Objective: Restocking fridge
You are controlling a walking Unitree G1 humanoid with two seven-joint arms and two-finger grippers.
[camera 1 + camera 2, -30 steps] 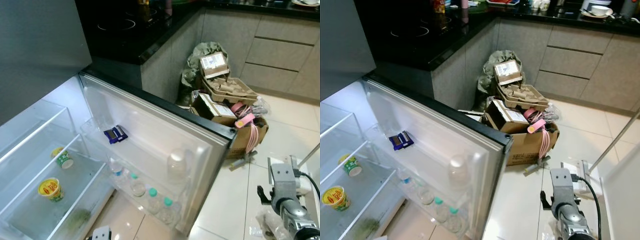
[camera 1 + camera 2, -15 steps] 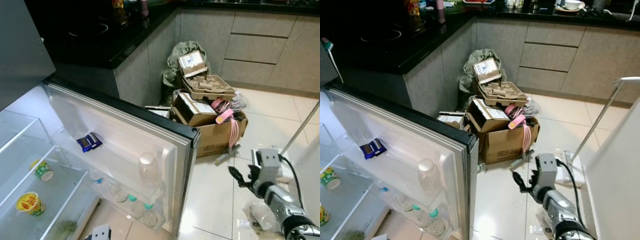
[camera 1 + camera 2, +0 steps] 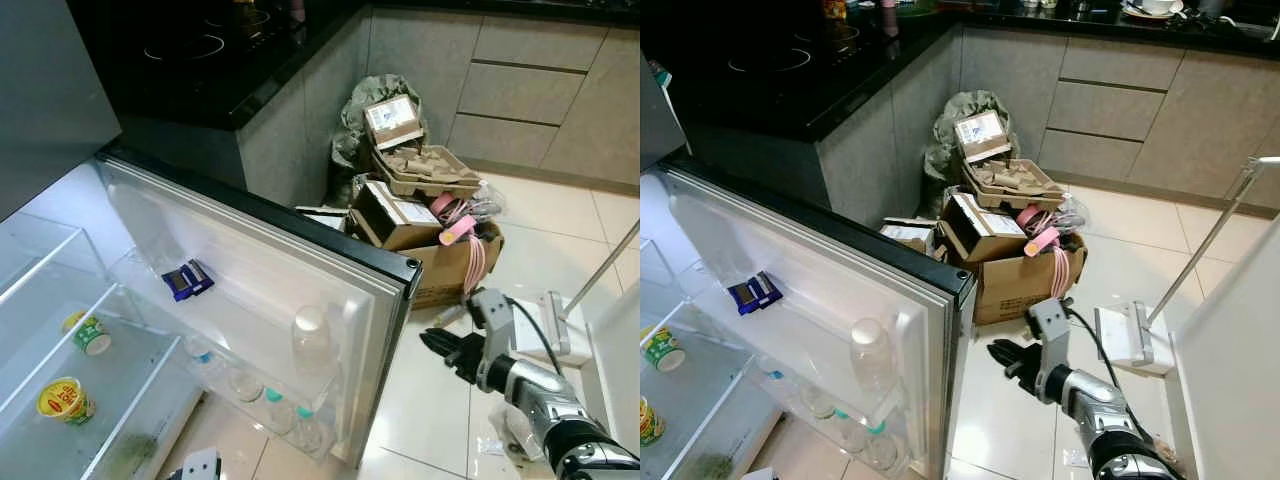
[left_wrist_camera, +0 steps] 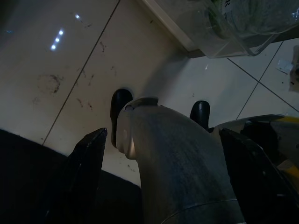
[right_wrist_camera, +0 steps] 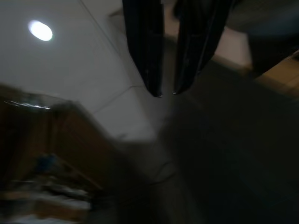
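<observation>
The fridge stands open, its door swung out toward me. On the door's upper shelf lies a blue packet, and a clear bottle stands near the door's edge. Several small bottles fill the lower door shelf. Inside, a green cup and a yellow-lidded cup sit on glass shelves. My right gripper hovers low over the floor tiles, just right of the door edge, shut on nothing. In its wrist view my left gripper hangs open beside my leg.
A cardboard box heaped with packaging and egg trays stands beyond the door, against a grey cabinet under a black counter. On the tiles to the right sits a white base with a pole. A crumpled plastic bag lies by my right arm.
The camera has swung right and then settled. My right arm has turned, and its gripper has moved left and up toward the fridge door's edge.
</observation>
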